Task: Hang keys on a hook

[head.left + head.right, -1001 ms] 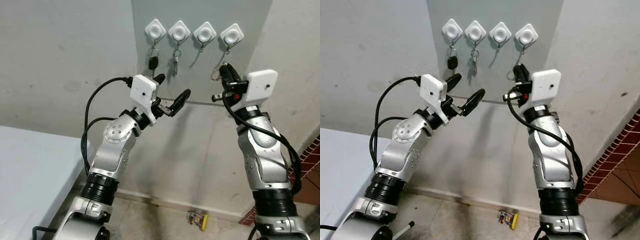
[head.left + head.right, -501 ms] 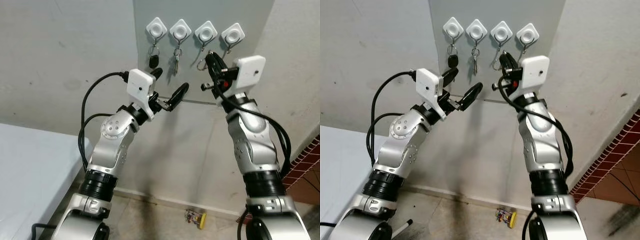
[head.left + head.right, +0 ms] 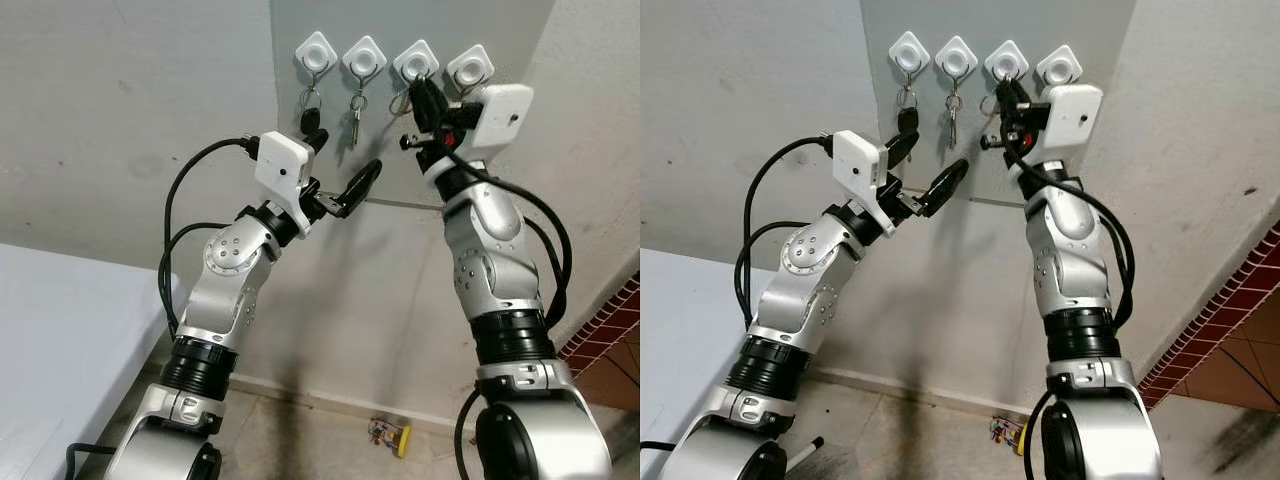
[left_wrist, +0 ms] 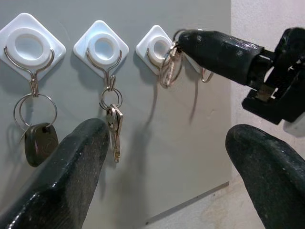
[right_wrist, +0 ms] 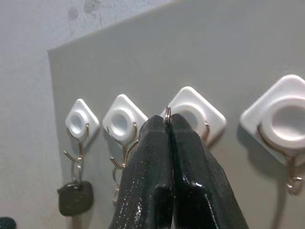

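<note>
Nearest the camera, the left gripper (image 3: 338,180) is raised in front of the wall with its two black fingers (image 4: 71,176) spread wide and nothing between them. It sits below and to the left of the right gripper, pointing up toward the row of hooks.

Higher and closer to the wall, the right gripper (image 3: 1008,92) has its fingers pressed flat together, pinching a silver key ring (image 4: 170,64) at their very tips. In the right wrist view the ring (image 5: 167,113) pokes out just above the closed fingertips, right in front of the third hook (image 5: 195,114). From the left wrist view the ring hangs at that hook's (image 4: 159,47) wire loop — touching or just beside it — but whether it is threaded onto the wire cannot be told. The keys on the ring are hidden by the fingers.

Beyond the fingertips, four white diamond-shaped hooks run along a grey panel (image 3: 400,150) on the wall. Left of the gripper's tips, the first hook (image 3: 317,53) carries a ring with a black car key (image 4: 40,143), and the second hook (image 3: 363,59) carries a small bunch of silver keys (image 4: 114,129). Just right of the tips, the fourth hook (image 3: 469,68) is partly covered by the right wrist's white camera housing (image 3: 498,115).

Far below both arms, a small yellow object (image 3: 394,436) lies on the floor by the wall.
</note>
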You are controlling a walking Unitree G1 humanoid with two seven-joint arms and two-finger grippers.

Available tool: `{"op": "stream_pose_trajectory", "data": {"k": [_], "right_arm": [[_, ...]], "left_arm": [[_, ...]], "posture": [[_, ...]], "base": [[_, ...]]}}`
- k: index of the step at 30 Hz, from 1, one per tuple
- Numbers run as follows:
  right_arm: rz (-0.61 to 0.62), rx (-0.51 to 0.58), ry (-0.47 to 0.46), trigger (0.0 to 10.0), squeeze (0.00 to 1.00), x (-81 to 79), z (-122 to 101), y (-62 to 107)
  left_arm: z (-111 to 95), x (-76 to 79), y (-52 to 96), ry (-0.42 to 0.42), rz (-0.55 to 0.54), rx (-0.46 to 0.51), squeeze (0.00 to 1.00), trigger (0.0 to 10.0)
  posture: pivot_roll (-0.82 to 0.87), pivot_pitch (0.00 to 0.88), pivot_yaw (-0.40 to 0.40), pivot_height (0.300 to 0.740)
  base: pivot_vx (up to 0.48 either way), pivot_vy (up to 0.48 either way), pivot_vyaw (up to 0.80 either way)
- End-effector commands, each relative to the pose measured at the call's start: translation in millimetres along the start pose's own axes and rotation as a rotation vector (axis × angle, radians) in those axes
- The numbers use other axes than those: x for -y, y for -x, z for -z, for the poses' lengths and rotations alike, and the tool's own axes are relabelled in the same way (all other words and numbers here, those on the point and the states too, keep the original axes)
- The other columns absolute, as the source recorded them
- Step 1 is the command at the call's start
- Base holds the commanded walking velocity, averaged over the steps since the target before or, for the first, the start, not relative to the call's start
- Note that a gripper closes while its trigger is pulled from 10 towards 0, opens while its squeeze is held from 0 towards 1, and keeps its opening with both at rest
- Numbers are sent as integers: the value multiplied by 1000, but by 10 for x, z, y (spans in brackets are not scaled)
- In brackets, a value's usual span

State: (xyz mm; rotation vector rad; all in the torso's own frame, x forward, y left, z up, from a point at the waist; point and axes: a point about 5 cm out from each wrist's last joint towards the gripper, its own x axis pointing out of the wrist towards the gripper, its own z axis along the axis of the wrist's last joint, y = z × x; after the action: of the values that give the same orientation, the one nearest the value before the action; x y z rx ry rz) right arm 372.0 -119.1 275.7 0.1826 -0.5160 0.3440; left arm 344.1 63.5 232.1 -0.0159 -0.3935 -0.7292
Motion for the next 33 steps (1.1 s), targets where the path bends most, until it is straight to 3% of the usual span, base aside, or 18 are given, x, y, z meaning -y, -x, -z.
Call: {"op": "stream_pose_trajectory", "data": {"k": [1, 18, 33], "right_arm": [[1, 21, -18, 10000, 0, -4, -40, -39], [-21, 56, -97, 10000, 0, -20, -116, -163], [58, 86, -51, 10000, 0, 219, -173, -120]], "left_arm": [[-80, 17, -35, -22, 11, 20, 0, 10000], [-70, 43, -31, -19, 19, 16, 0, 10000], [-66, 41, -17, -17, 14, 12, 0, 10000]], "posture": [[-57, 0, -6, 740], [-51, 0, -10, 740], [-48, 0, -12, 740]], "base": [[0, 0, 0], [0, 0, 0], [0, 0, 0]]}}
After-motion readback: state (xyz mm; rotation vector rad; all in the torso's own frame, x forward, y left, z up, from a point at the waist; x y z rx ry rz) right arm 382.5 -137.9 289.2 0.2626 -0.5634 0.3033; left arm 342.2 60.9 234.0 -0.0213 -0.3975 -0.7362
